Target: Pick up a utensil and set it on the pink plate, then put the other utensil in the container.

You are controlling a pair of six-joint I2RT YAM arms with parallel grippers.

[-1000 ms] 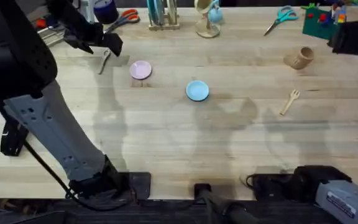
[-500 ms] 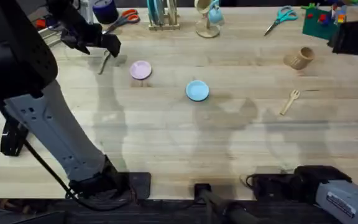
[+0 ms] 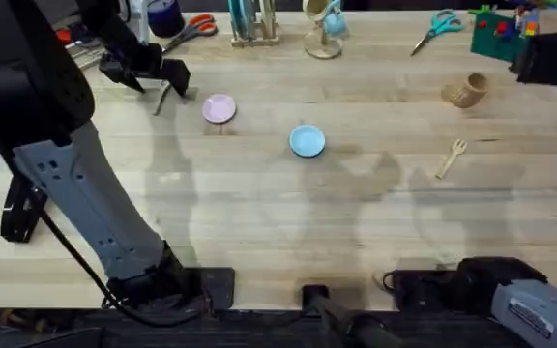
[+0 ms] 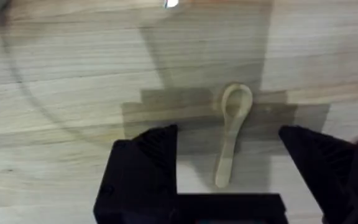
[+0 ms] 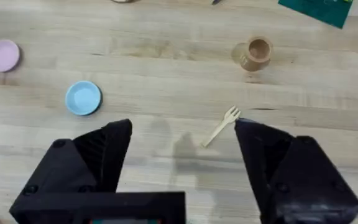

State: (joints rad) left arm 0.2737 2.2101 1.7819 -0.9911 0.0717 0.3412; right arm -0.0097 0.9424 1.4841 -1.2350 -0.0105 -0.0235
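Spoon (image 4: 232, 127) lies flat on the table, just left of the pink plate (image 3: 219, 108); I have the left gripper (image 4: 229, 168) spread wide astride it, the right gripper (image 5: 182, 165) likewise apart.

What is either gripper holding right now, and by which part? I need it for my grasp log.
Nothing is held. The left gripper is open, straddling the spoon lying on the table. The right gripper is open too; the fork lies untouched.
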